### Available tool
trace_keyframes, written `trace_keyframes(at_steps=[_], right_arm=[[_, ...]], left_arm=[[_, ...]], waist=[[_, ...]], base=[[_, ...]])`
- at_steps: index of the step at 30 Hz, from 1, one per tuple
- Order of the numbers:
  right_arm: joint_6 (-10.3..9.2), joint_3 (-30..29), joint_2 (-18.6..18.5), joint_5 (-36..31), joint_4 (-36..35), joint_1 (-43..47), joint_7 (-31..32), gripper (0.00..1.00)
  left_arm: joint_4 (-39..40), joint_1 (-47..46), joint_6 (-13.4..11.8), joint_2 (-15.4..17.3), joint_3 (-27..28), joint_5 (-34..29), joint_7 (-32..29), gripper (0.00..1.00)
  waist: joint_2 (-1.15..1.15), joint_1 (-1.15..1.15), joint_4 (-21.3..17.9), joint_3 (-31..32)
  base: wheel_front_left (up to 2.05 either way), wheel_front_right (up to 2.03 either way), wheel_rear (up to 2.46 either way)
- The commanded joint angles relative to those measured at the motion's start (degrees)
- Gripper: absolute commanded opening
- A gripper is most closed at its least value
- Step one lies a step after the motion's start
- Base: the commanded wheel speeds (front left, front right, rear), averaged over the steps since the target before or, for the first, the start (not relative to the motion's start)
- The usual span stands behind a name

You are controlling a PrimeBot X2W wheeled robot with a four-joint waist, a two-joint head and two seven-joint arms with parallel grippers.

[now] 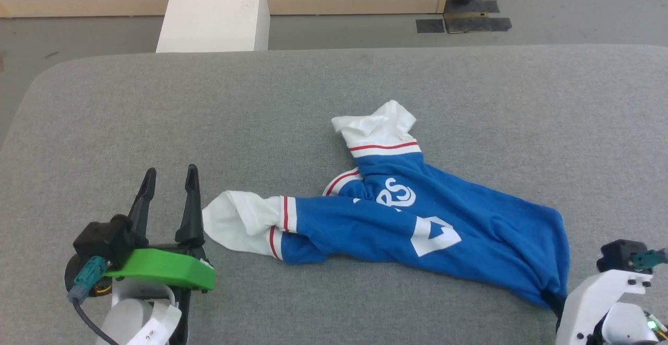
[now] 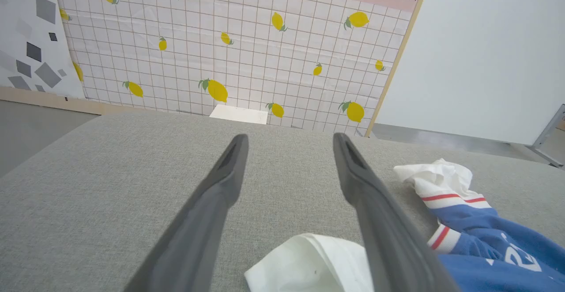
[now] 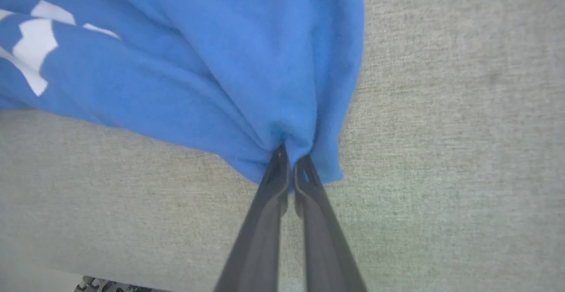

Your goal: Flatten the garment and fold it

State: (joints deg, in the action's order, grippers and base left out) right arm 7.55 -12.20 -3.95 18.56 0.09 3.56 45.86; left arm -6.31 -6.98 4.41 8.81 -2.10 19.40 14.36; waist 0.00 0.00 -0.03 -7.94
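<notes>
Plainly in the right wrist view, the right pincer [image 3: 291, 158] clamps the garment [image 3: 238, 62]; in the head view, the left pincer [image 1: 171, 170] gapes empty.

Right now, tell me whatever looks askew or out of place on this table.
The garment lies twisted and bunched on the grey table, not flat: both white sleeves are crumpled and its lettering is creased over. The right gripper is shut on a blue edge; the left gripper stands open beside the near sleeve.

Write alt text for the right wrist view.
The right gripper is shut on a bunched edge of a blue shirt that is spread over a grey table. White print shows on the shirt at the upper left.
</notes>
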Motion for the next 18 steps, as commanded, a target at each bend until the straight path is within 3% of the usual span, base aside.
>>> trace_keyframes(at_steps=[1,10,18], right_arm=[[-0.06,-0.4,0.4,0.7,-0.3,-1.3,-2.4,1.00],[-0.06,-4.5,0.8,-0.4,-3.5,-9.9,-20.1,1.00],[-0.06,4.3,-0.7,-3.0,3.2,-19.0,-19.1,1.00]], left_arm=[[0.2,0.9,-0.3,0.3,0.1,0.2,-0.1,1.00],[1.3,1.2,-1.0,0.8,0.0,0.3,-0.5,1.00],[2.1,0.3,-1.0,0.5,-1.0,0.2,-0.4,1.00]], waist=[[0.00,0.00,-0.1,0.2],[0.00,0.00,0.2,0.3],[0.00,0.00,1.8,-2.1]], base=[[0.00,0.00,0.00],[0.00,0.00,0.00],[0.00,0.00,0.00]])
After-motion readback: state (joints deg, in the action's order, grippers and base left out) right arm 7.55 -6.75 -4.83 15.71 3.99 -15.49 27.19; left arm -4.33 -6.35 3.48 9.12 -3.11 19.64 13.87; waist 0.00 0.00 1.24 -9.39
